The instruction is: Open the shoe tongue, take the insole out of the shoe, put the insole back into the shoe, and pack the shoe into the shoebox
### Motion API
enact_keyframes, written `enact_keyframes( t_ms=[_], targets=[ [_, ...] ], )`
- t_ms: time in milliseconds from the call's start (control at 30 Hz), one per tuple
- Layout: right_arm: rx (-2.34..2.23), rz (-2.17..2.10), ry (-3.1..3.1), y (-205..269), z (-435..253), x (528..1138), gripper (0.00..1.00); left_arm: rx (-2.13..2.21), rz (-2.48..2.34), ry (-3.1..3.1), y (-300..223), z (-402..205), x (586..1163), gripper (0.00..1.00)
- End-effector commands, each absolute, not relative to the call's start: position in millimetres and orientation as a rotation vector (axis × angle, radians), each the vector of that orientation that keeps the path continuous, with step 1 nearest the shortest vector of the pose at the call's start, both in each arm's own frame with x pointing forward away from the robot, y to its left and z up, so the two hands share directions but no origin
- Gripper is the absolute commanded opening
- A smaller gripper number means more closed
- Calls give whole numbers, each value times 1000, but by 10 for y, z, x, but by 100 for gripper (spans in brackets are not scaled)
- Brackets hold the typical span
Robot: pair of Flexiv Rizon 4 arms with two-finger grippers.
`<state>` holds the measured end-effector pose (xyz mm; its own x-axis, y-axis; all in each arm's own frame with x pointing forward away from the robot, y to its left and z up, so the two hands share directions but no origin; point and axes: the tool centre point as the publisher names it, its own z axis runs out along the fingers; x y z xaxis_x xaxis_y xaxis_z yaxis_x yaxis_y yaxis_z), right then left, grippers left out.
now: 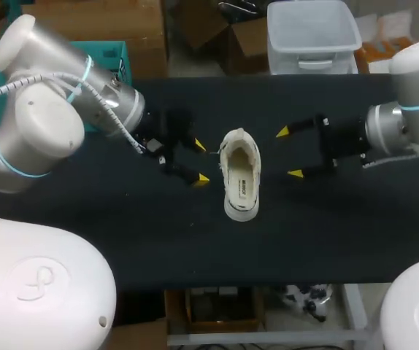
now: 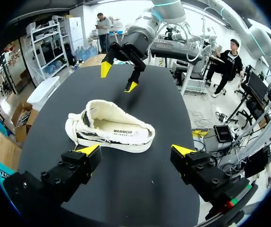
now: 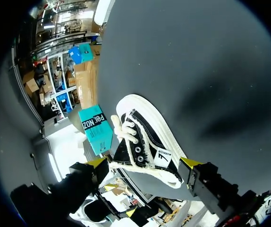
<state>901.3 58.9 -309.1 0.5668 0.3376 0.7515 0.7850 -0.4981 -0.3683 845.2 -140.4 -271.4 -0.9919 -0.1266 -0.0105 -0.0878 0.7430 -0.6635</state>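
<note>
Beside the shoe (image 1: pixel 240 173), left claw (image 1: pixel 201 161), right claw (image 1: pixel 288 153), agape.

The head camera looks down from above and behind on the whole black table (image 1: pixel 122 240), with the shoe (image 1: pixel 240 175) at its middle; the left wrist camera sits low and close beside the shoe, facing across it toward the right gripper (image 2: pixel 118 78); the right wrist camera faces the shoe from the opposite side, nearer still; all three views share the shoe.
</note>
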Motion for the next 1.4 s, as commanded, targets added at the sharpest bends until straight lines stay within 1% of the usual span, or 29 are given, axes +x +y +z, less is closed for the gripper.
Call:
enact_keyframes(
  t_ms=[33, 133, 500, 767, 867, 900, 1333, 1400],
  targets=[
    [-1782, -511, -995, 546, -3050, 9048, 100, -215, -1018, 2851, -1454, -2679, 8392, 100],
    [-1782, -511, -995, 546, -3050, 9048, 100, -215, -1018, 2851, -1454, -2679, 8392, 100],
    [-2036, -669, -1000, 680, -2863, 8847, 100, -676, -868, 2851, -1661, -2915, 8586, 100],
    [-2118, -676, -1037, 723, -2764, 8806, 100, -895, -821, 2812, -1772, -2992, 8720, 100],
    [-2142, -643, -1043, 726, -2738, 8805, 100, -983, -735, 2778, -1828, -3057, 8789, 100],
    [-2142, -643, -1043, 726, -2738, 8805, 100, -996, -664, 2722, -1830, -3076, 8811, 100],
    [-2167, -608, -1066, 701, -2716, 8846, 100, -996, -664, 2722, -1830, -3076, 8811, 100],
    [-2163, -578, -1134, 691, -2683, 8869, 100, -1076, -656, 2688, -1843, -3087, 8834, 100]
  ],
)
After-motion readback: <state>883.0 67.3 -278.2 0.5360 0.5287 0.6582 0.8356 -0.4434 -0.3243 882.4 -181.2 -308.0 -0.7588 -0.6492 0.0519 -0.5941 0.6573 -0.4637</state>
